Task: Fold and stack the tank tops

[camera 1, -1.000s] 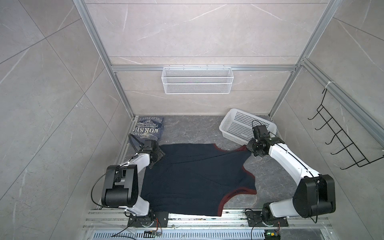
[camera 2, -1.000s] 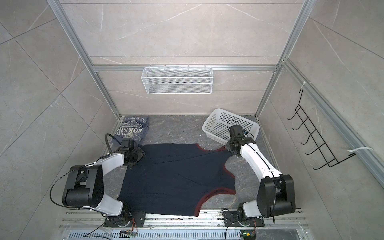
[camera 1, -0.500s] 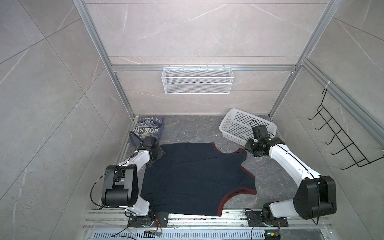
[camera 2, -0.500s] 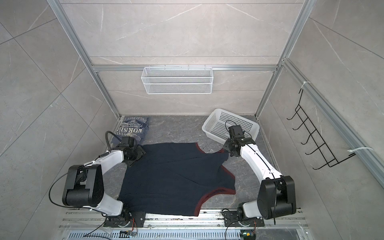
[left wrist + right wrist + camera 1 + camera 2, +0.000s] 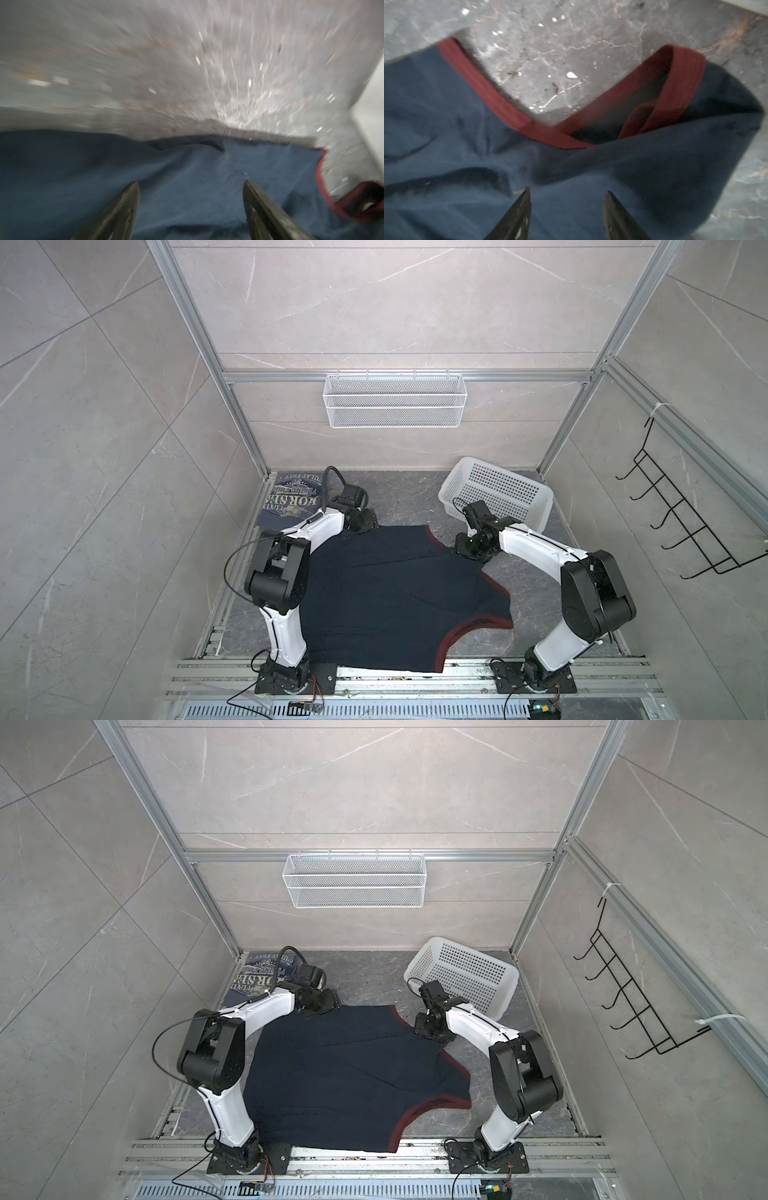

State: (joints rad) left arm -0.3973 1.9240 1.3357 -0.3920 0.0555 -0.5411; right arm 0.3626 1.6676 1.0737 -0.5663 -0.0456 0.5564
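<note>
**Figure.** We see the dark navy tank top (image 5: pixel 395 593) spread flat over the middle of the work surface (image 5: pixel 407 497). Its near border reaches the front edge, and its openings, edged in maroon trim (image 5: pixel 488 93), face the right edge. The slate-blue tank top (image 5: pixel 291 499) lies as a compact packet in the far left corner, lettering upward. We judge that it is already folded and placed there as the base of the stack, clear of the working area. The white basket (image 5: pixel 536 506) stands in the far right corner, apart from both garments.

The left gripper (image 5: pixel 190 185) is poised over the middle of the navy cloth's far border. Its jaws are parted with nothing between them, though this wrist view is blurred. The right gripper (image 5: pixel 566 193) is poised over the far right shoulder, close to the trim, and its jaws are likewise apart and empty.

We read the placement this way: one arm at the middle and one at the far right shoulder lay the far border out straight and square, which a clean fold requires. Spreading appears done, and no fold of this garment is made yet. A shallow crease (image 5: pixel 415 568) crosses the cloth between the grippers, and we judge that it may need smoothing first.
</note>
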